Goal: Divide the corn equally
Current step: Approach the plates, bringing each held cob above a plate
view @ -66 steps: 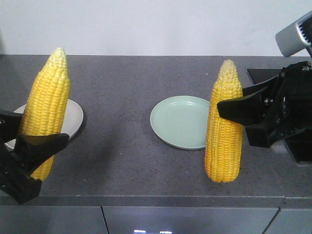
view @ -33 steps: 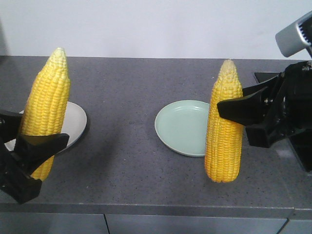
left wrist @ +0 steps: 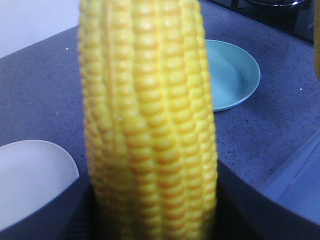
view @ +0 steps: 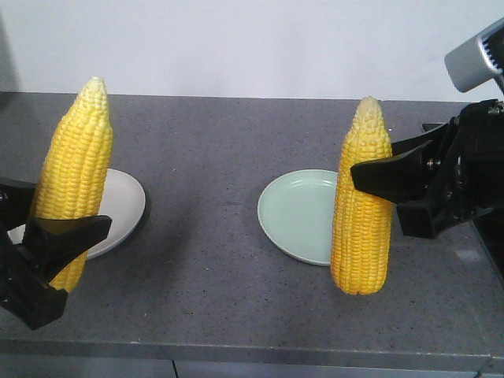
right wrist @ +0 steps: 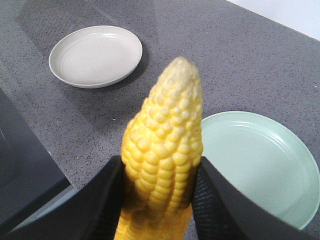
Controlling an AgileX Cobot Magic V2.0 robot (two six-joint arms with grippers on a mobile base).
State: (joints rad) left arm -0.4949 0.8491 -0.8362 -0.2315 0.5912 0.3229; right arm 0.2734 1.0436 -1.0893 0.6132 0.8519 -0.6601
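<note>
Carrying step: the left fingers (view: 69, 231) clench 1 bright-yellow kernelled corn cob (view: 75, 169) upright beside the round white plate (view: 124, 206). The right fingers (view: 390, 175) clench a 2nd such cob (view: 362, 244) at the round pale-green plate (view: 295, 216), over the grey speckled tabletop (view: 213, 150). Next, each cob likely needs lowering onto its own plate.

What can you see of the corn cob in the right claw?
This corn cob is bright yellow, with neat kernel rows and a paler tapered tip pointing up. It stands nearly upright, clamped around its middle by the right claw, black fingers on both sides. Nothing else touches it; its blunt lower end seems to hang clear of the grey countertop. In the front view it overlaps the right rim of the green plate.
</note>
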